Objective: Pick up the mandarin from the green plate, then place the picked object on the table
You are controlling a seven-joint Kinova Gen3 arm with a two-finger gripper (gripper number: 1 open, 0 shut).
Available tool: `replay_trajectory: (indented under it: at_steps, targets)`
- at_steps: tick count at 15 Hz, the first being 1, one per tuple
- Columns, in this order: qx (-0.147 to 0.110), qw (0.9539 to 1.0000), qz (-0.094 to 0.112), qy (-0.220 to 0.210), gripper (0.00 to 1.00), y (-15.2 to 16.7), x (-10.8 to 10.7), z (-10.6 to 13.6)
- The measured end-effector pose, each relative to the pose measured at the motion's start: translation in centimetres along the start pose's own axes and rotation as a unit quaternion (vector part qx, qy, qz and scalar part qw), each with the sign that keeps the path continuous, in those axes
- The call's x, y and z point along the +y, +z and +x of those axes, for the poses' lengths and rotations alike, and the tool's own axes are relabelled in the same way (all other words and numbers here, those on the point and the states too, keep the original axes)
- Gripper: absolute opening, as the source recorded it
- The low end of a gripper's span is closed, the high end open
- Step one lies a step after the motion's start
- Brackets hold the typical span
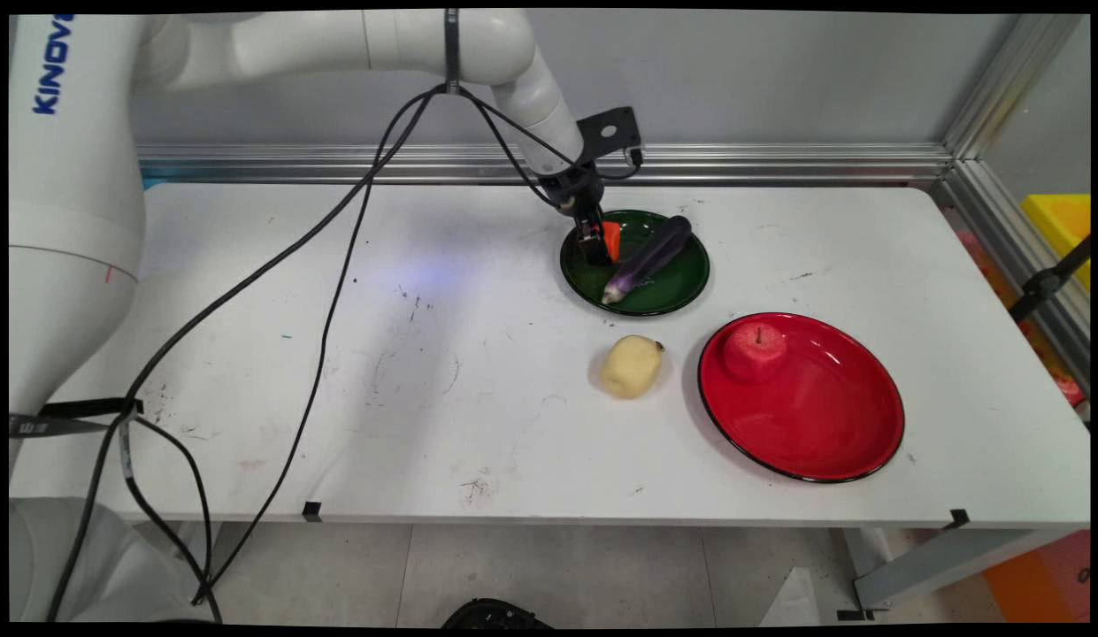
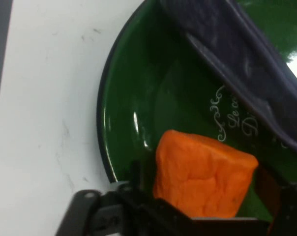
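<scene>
Claw (image 1: pixel 595 243) grips an orange block (image 2: pixel 202 174) over the green plate (image 1: pixel 681 283); only the hand view shows lettering beside the eggplant (image 1: pixel 648 257).

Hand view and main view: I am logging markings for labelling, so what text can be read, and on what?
"KINOV", cut off at the picture's edge: blue letters on the white arm link.
"Le c..." and "D...": white script inside the round green plate, partly hidden by the purple eggplant; the rest is unreadable.
</scene>
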Motion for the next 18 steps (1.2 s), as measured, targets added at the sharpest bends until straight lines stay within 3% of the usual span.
replay_trajectory:
  at_steps: [1, 9, 18]
  targets:
    - [-0.002, 1.0, 0.0, 0.006, 0.0, 0.2, -0.1, 0.2]
    - [-0.004, 0.999, -0.002, 0.044, 0.0, -0.8, -0.1, 0.4]
    - [0.026, 0.9986, 0.009, 0.045, 0.0, -9.3, 2.9, -1.6]
